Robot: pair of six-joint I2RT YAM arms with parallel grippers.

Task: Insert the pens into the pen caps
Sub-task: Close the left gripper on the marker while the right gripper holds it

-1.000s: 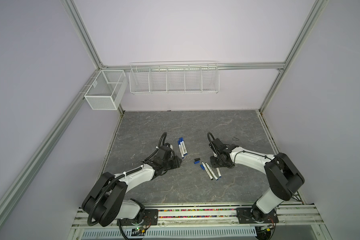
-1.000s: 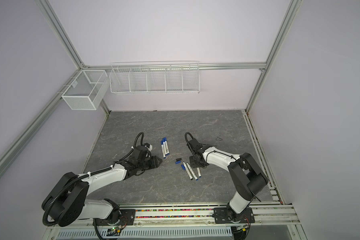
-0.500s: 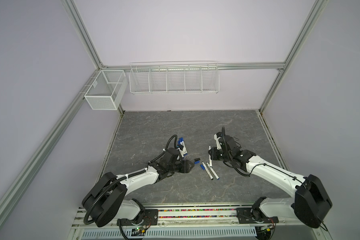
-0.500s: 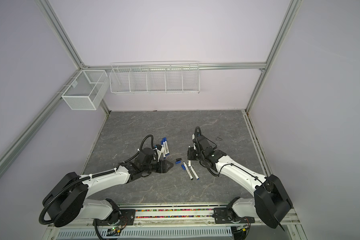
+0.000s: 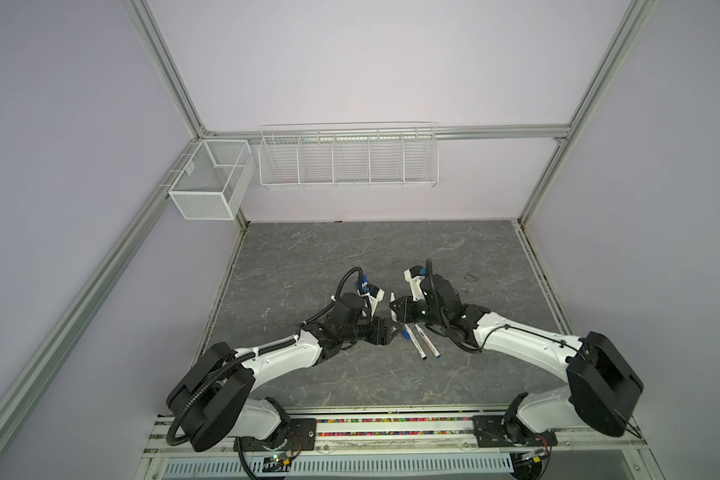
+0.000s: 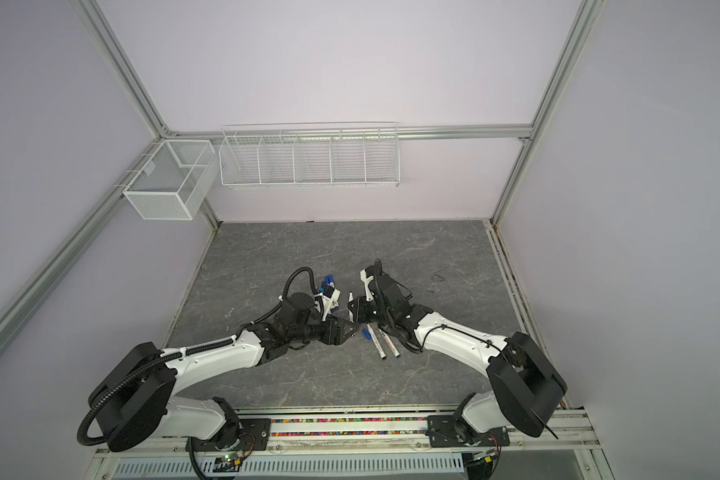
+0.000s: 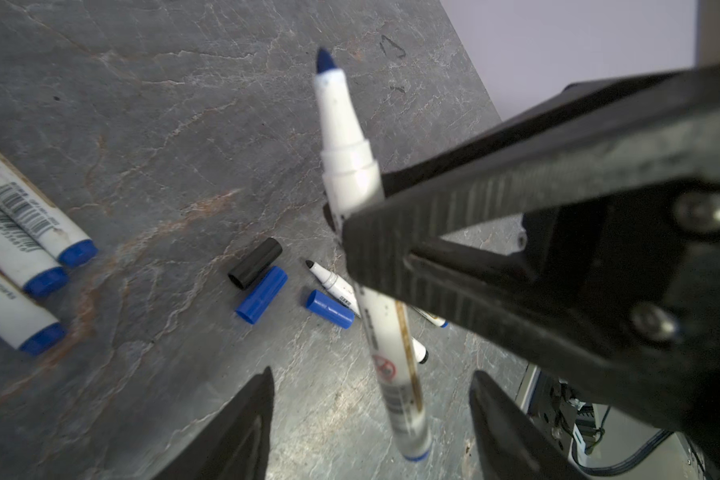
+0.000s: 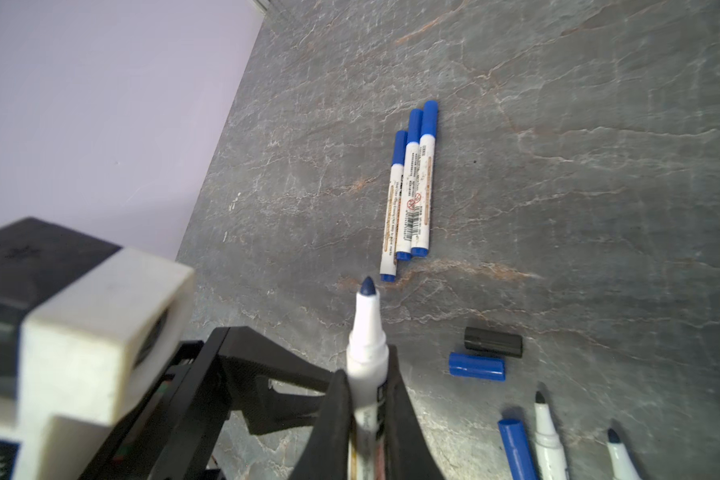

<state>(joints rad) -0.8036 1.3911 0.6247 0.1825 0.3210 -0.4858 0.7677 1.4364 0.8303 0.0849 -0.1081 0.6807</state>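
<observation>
My right gripper [image 8: 366, 374] is shut on an uncapped blue-tipped pen [image 8: 366, 332], held above the table at mid-barrel. In both top views it [image 5: 393, 309] [image 6: 352, 309] meets my left gripper [image 5: 391, 330] [image 6: 350, 330] tip to tip. The left gripper [image 7: 373, 374] is open; the pen's [image 7: 350, 166] blue tail end hangs between its fingers, touching neither. On the table lie a black pen cap [image 7: 255, 262], two blue caps [image 7: 262, 300] [image 7: 330, 308], and two uncapped pens [image 8: 547, 432] [image 8: 620, 457].
Three capped pens [image 8: 410, 187] lie side by side on the grey table [image 5: 350, 257], behind the left arm in a top view. One wire basket hangs on the back wall, another on the left wall. Aluminium frame posts stand at the corners.
The right gripper has lifted one of three uncapped pens off the table and carried it up towards the middle. The left arm has swung right and up to meet it.
</observation>
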